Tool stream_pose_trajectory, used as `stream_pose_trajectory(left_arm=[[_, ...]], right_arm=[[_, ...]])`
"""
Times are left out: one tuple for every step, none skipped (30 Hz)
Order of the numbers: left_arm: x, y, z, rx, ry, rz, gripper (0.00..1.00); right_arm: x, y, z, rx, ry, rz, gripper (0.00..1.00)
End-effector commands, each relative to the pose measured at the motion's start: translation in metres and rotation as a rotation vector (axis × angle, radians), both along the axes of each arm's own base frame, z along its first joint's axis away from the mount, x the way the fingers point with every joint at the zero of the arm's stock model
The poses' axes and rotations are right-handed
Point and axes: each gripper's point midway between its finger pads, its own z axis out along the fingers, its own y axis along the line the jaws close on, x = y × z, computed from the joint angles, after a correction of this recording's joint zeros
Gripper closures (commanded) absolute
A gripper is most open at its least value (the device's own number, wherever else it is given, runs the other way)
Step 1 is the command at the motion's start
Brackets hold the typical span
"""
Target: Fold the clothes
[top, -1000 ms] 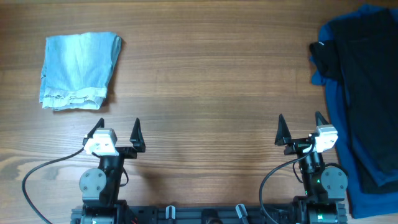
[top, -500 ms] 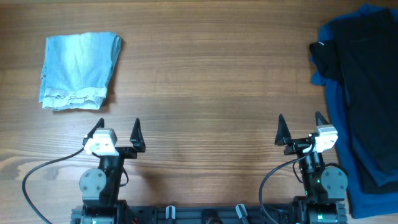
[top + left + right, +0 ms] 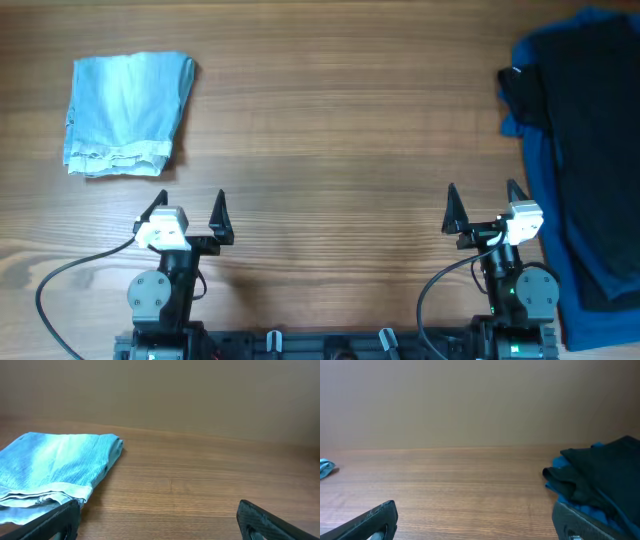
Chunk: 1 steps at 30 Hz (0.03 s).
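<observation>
Both hands sit empty at the near edge of the table (image 3: 330, 120): the left hand (image 3: 190, 200) has its fingers spread wide with nothing between them, and the right hand (image 3: 481, 192) is spread the same way, also pinching nothing. The light blue denim shorts (image 3: 125, 112) lie at the far left of the table, beyond the left hand and well apart from it. They are flattened into a compact, roughly rectangular bundle, with the paler hemmed leg ends stacked along the side nearest the robot. From the left wrist view they look several layers thick, so they appear to be folded at least once already; whether another fold is wanted cannot be told. A dark blue garment (image 3: 535, 50) with a black garment (image 3: 600, 150) heaped on it lies at the far right, just beside the right hand, and is not part of this job. Denim like this should handle as soft but fairly thick cloth, heavier than a shirt, not slippery or fragile, and likely to hold a crease once pressed. The layers may slide over one another if only the top one is caught. The best hold is probably at the two near corners by the hems, pinching through the whole stack, or along the thick seamed edge.
</observation>
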Motion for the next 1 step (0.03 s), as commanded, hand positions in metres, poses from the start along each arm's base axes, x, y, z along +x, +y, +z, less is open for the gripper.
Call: stream_pose_trajectory(left_arm=[[-0.0001,0.0021,-0.0012,0.024,-0.004,0.012,0.00]], right_arm=[[-0.0006,0.0012,0.0018,-0.011,-0.010,0.010,0.01]])
